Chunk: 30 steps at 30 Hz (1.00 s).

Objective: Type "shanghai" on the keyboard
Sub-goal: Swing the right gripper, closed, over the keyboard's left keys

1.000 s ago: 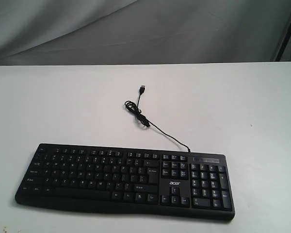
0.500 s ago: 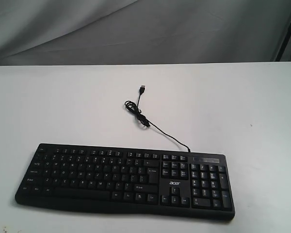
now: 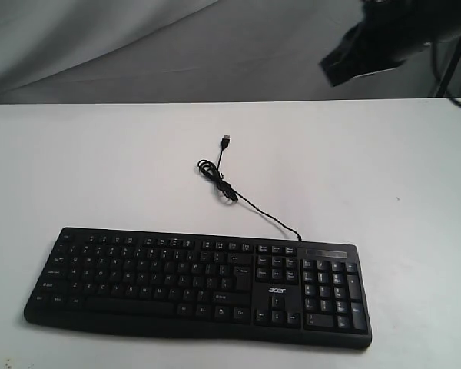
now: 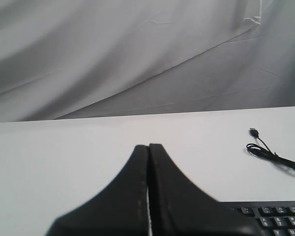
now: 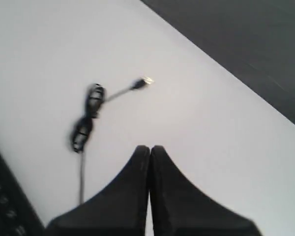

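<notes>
White tabletop (image 3: 100, 169), grey drape (image 3: 138, 46) behind. Dark blurred mass newly in view, probably the right arm (image 3: 373, 42). Right end effector (image 5: 150, 147) clenched, empty, with the keyboard (image 3: 200, 280) well below it, untouched. Left end effector (image 4: 148, 146) clenched too; typing not begun.

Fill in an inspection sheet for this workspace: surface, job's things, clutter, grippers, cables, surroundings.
Surface: white table.
Job's things: black keyboard lying flat, untouched.
Clutter: nothing seen.
Grippers: left gripper and right gripper both have fingers shut together, empty, above the table.
Cables: thin black cable runs from the keyboard's back, partly coiled; USB plug lies free.
Surroundings: grey cloth behind the table.
</notes>
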Tool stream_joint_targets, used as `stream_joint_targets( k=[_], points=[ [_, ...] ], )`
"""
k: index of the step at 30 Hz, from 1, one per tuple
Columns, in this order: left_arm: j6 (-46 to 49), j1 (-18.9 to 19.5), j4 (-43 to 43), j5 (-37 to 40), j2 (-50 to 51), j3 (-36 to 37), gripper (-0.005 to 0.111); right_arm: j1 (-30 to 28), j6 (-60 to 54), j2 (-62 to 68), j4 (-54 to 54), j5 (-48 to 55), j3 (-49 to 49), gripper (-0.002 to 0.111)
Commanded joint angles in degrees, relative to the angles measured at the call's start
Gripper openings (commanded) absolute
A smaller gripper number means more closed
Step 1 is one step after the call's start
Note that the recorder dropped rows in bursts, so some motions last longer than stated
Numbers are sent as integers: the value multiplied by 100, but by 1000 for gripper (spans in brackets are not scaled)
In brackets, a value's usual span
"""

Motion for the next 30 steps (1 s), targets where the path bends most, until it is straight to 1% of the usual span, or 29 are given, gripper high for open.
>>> stream_joint_targets(
  k=[1,10,13,16,19,21,22,23,24,26,30],
  points=[
    [-15,-37,0,-34,-14,10,0,875,-688,370,380,-87,-55,0],
    [-15,-37,0,-34,-14,10,0,2666,-745,1223,396,-869,-55,0],
    [-15,-37,0,-34,-14,10,0,3168,-664,1586,396,-1133,-55,0],
    [-15,-37,0,-34,-14,10,0,3600,-641,1980,494,-1646,-55,0],
    [-15,-37,0,-34,-14,10,0,3819,-623,2190,542,-1682,-198,0],
    [-15,-37,0,-34,-14,10,0,3823,-512,2409,548,-1448,-636,0],
    [-15,-37,0,-34,-14,10,0,3826,-346,2652,548,-1127,-1108,0],
    [-15,-37,0,-34,-14,10,0,3835,-320,2728,548,-993,-1232,0],
    [-15,-37,0,-34,-14,10,0,3868,-295,2969,532,-874,-1562,0],
    [-15,-37,0,-34,-14,10,0,3949,-184,3313,490,-874,-1884,0],
    [-15,-37,0,-34,-14,10,0,4098,819,3675,-443,-844,-2259,0]
  ],
)
